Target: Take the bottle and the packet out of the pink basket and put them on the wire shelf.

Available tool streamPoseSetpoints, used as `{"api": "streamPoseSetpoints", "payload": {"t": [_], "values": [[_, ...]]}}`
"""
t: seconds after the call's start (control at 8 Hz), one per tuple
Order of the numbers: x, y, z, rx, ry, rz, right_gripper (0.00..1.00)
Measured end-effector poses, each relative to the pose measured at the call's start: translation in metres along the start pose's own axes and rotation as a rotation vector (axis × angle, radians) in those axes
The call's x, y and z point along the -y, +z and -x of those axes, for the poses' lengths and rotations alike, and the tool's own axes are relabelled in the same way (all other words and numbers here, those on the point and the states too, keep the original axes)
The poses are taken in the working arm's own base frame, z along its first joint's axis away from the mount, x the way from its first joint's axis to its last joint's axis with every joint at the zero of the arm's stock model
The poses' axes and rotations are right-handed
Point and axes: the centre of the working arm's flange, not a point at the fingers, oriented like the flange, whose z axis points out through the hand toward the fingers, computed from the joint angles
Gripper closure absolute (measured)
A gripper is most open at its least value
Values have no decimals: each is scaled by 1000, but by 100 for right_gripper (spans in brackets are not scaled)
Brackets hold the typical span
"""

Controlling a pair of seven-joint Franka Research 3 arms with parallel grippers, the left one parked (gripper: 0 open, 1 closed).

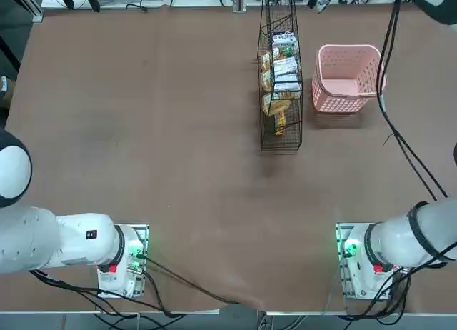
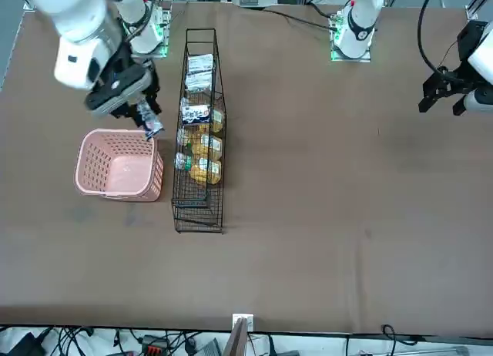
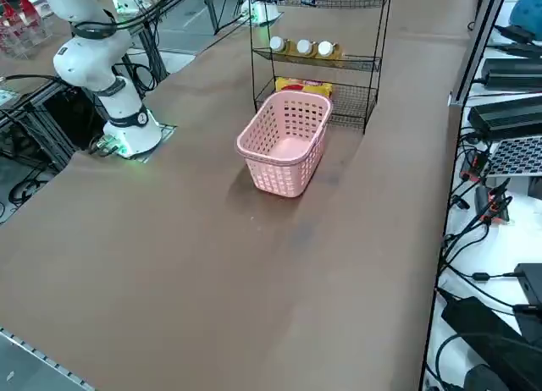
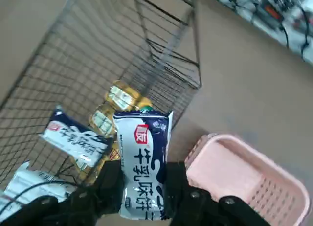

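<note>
Top view. The narrow black wire shelf (image 1: pixel 280 80), stocked with white and yellow packets, stands just left of the pale pink perforated plastic basket (image 1: pixel 347 78); the two are close but apart. The working gripper is not seen here.

Front view. The right gripper (image 2: pixel 148 119) hangs above the gap between basket (image 2: pixel 119 164) and shelf (image 2: pixel 199 132), a small flat white packet with dark print (image 2: pixel 153 127) dangling from its tip.

Right side view. The basket (image 3: pixel 286 142) looks empty, and three white-capped bottles (image 3: pixel 302 47) already lie on an upper tier of the shelf (image 3: pixel 322 61).

Right wrist view. The fingers (image 4: pixel 112 187) are clamped on the lower end of the packet (image 4: pixel 144 162), which stands upright between them, clear of the shelf (image 4: pixel 122 64) and of the basket (image 4: pixel 244 179).

Handling. The packet appears light, soft and crushable, with a smooth film skin likely to slip; a pinch across its width near one end, as here, seems suitable, though the free end may flop on release.
</note>
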Motion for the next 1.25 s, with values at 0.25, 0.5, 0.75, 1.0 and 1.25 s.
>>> {"api": "streamPoseSetpoints", "payload": {"t": [0.25, 0.5, 0.75, 1.0, 1.25], "values": [[8, 4, -9, -35, -182, 1, 56], [17, 12, -18, -56, -340, -1, 56], [38, 19, -25, -51, -518, 44, 56], [53, 33, -34, -50, -674, 63, 56], [55, 49, -41, -45, -766, 53, 56]]}}
